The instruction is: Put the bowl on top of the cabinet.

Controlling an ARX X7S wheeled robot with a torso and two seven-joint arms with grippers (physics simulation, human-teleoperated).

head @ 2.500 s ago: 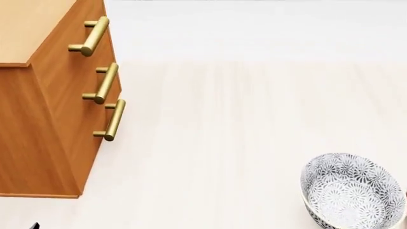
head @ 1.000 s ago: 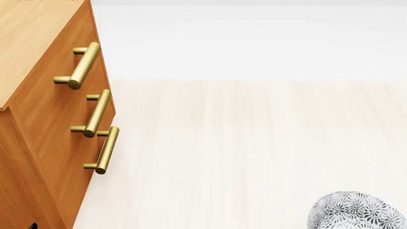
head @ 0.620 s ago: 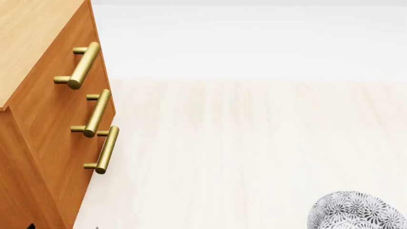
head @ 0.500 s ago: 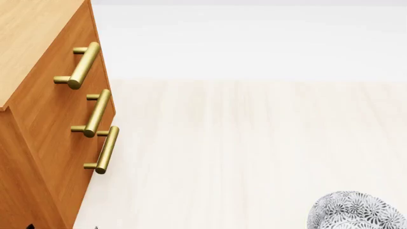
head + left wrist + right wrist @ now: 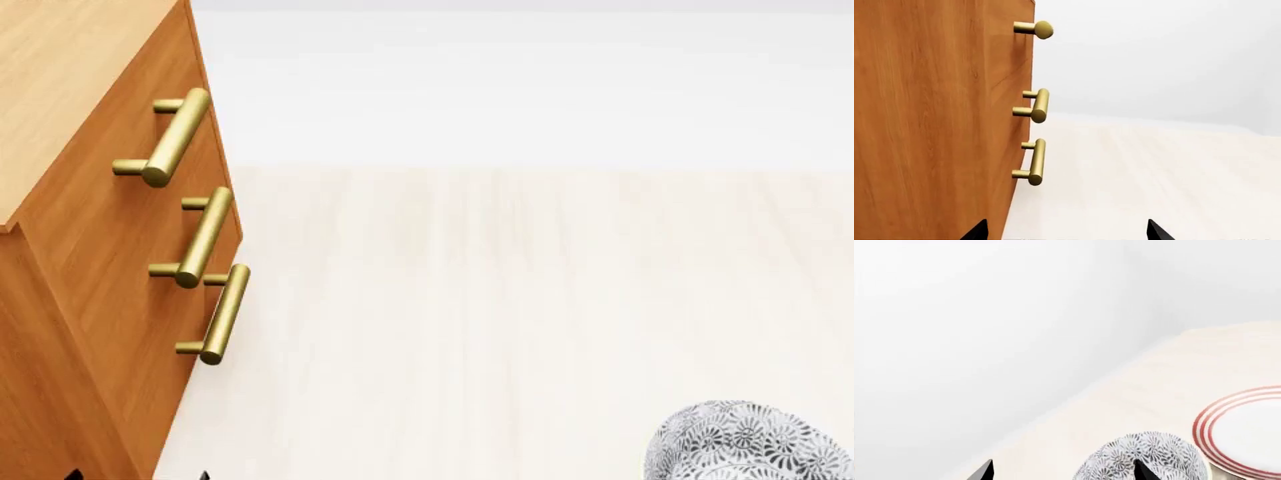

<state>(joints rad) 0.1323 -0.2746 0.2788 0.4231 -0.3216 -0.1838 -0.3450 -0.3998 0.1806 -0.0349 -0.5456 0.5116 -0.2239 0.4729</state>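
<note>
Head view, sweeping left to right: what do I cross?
Cabinet with its lighter top → three brass handles on its front → bare pale tabletop → patterned bowl, cut off at the lower edge.

One bowl (image 5: 747,445), patterned grey-blue. One cabinet (image 5: 80,270), with three brass bar handles (image 5: 203,237). One plate (image 5: 1247,432) with red rings. Two hands, each showing two dark fingertips: left hand (image 5: 1064,232), right hand (image 5: 1062,471).
</note>
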